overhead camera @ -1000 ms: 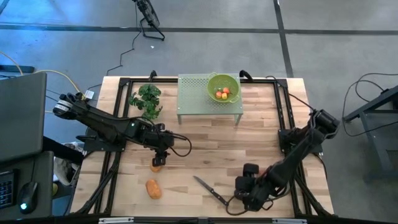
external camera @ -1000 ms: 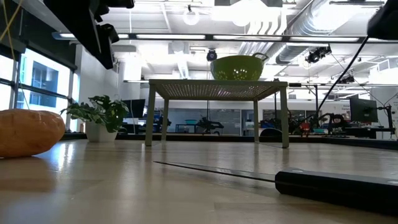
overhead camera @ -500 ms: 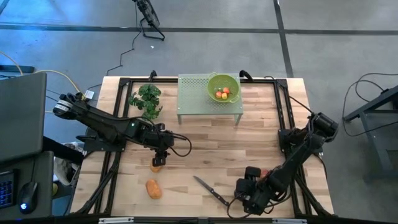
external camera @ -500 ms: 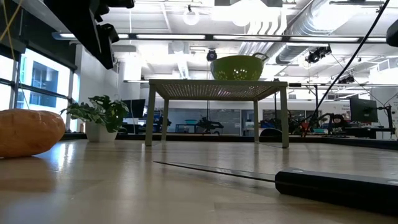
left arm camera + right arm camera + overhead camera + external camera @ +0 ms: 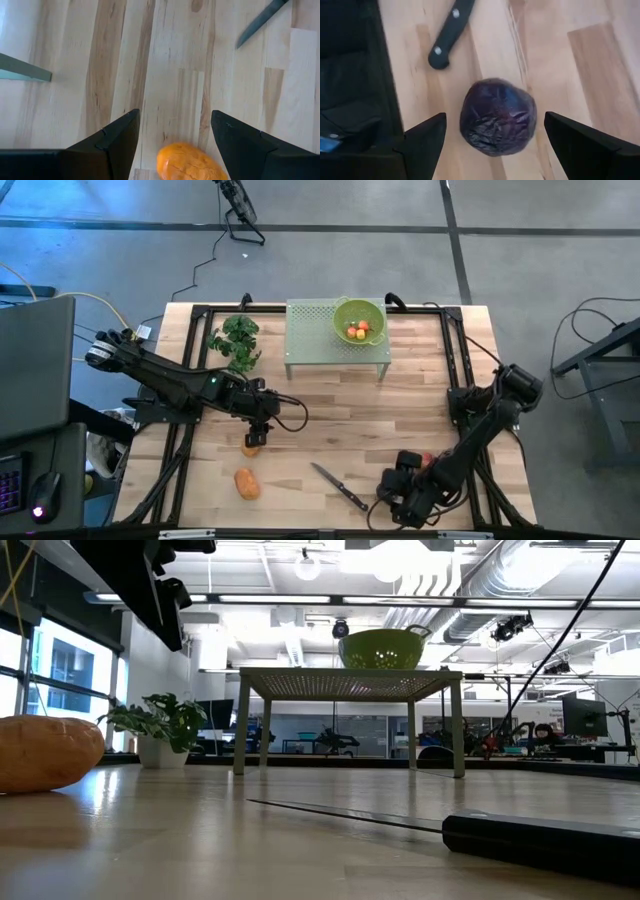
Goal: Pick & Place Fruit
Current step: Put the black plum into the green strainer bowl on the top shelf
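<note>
Right gripper is down low at the front right of the worktop, fingers spread wide; the dark purple round fruit lies on the wood right between them, touching neither (plenty of daylight on both sides); the black-handled knife lies just beyond it, handle end towards the fruit.

Over to the left gripper, parked above the left-centre of the worktop, fingers apart and holding nothing; an orange oblong fruit lies on the boards between the fingertips, only partly in the wrist view; in the high view that piece shows just under the gripper; the second orange oblong fruit lies nearer the front edge, well clear of both arms.

At the back, a green bowl stands on a small perforated stand with small red and orange fruit pieces inside; a green leafy bunch lies beside the stand.
</note>
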Robot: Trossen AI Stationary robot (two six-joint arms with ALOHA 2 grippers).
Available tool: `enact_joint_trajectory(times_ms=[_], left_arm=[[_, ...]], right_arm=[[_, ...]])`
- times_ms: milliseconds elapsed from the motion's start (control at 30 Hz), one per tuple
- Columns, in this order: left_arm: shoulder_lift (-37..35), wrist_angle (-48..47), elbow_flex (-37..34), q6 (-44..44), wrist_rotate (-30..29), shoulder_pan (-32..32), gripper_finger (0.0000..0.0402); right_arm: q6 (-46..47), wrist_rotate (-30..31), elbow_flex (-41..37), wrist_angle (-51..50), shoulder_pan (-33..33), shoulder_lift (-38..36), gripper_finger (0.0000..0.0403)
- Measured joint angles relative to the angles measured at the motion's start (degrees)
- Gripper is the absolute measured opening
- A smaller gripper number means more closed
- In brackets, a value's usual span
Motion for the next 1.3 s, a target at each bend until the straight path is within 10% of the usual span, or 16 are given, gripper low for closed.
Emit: enact_joint_trajectory(times_ms=[567,867,1300], left_arm=[[0.0,0.37,0.0,-0.02,-0.02,0.0,0.0242],[0.0,0.39,0.0,-0.1,-0.02,0.01,0.0242],[0.0,0.11,-0.12,-1.91,-0.02,-0.08,0.0242]], right_arm=[[1.19,0.16,0.01,6.11,0.32,7.03,0.0328],[1.27,-0.61,0.1,6.16,0.25,7.01,0.0228],[-0.65,8.15,0.1,6.07,0.04,0.73,0.0254]])
